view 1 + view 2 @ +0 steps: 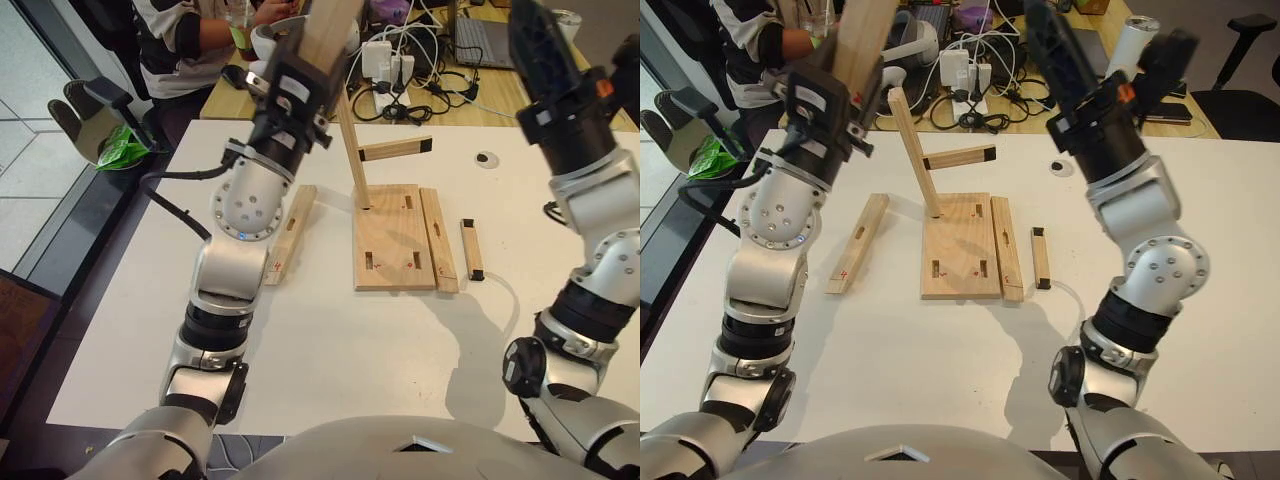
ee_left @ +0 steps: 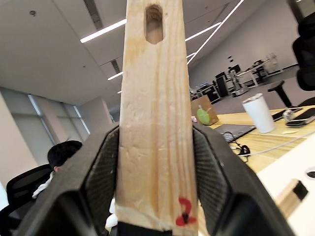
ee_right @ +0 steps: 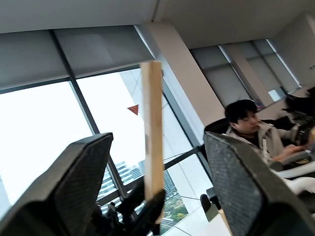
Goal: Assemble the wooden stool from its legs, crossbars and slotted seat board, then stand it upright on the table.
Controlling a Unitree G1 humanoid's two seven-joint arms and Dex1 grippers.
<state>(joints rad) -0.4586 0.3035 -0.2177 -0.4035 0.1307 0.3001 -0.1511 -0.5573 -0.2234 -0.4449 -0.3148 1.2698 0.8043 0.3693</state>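
The slotted seat board [image 1: 395,240] lies flat on the white table [image 1: 330,350]. One leg [image 1: 352,150] stands tilted in a far slot of the board, and a crossbar [image 1: 395,150] sticks out sideways from it. High above the table's far left, my left gripper [image 2: 157,132] is shut on a second leg [image 1: 325,25] marked with a red numeral and holds it upright. A third leg [image 1: 438,240] rests against the board's right edge, and a fourth [image 1: 290,235] lies to the board's left. A short crossbar [image 1: 472,250] lies further right. My right gripper [image 1: 1112,50] is open and raised high over the far right.
Behind the table a wooden desk [image 1: 520,100] carries a power strip [image 1: 385,65], cables, a laptop and a tumbler [image 1: 1130,40]. A seated person is at the back left. There is a round grommet [image 1: 487,159] in the tabletop and a thin cable [image 1: 505,290] shadow near the short crossbar.
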